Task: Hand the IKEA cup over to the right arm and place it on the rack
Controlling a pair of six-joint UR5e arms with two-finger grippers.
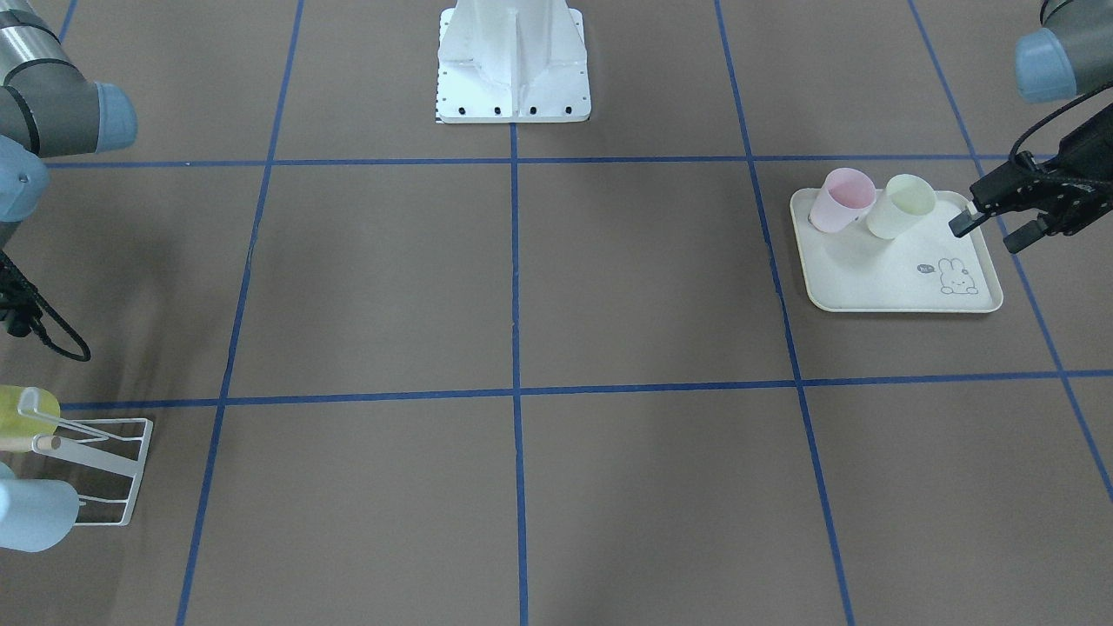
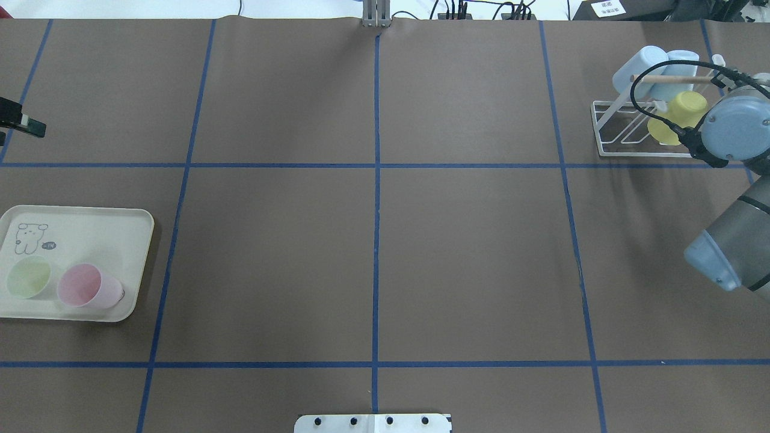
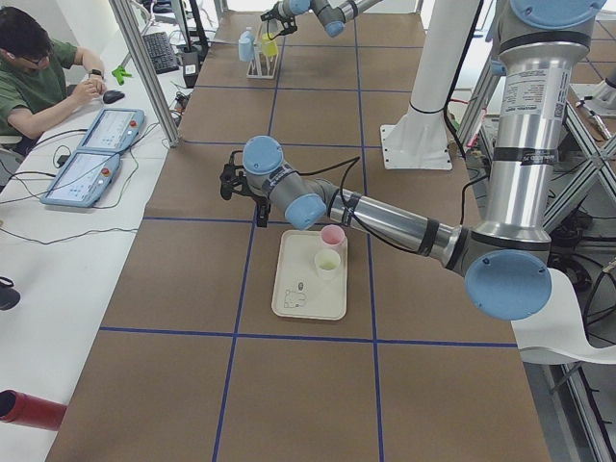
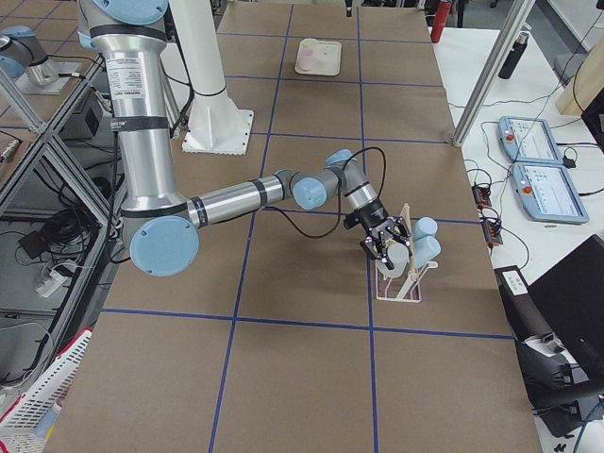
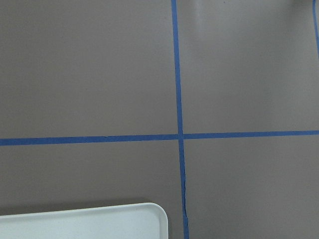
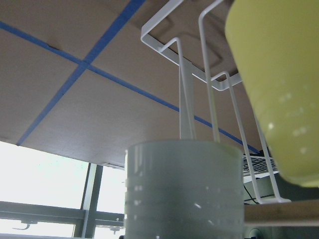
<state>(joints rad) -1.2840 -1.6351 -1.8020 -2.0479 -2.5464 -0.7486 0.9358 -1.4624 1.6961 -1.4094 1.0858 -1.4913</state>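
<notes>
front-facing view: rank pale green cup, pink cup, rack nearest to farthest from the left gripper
1. pale green cup, on the tray, closest to the left gripper
2. pink cup, beside it on the tray
3. rack, at the table's opposite end

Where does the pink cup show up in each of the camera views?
Exterior front-facing: pink cup upper right, at the back left of the tray.
Overhead exterior: lower left, on the tray's near side.
Exterior left: centre, at the tray's far end.
Exterior right: tiny, top centre.
Left wrist-mounted: not in it; only a tray corner shows.
Right wrist-mounted: not in it.
Shared landmark: the cream tray with the bunny drawing.
</notes>
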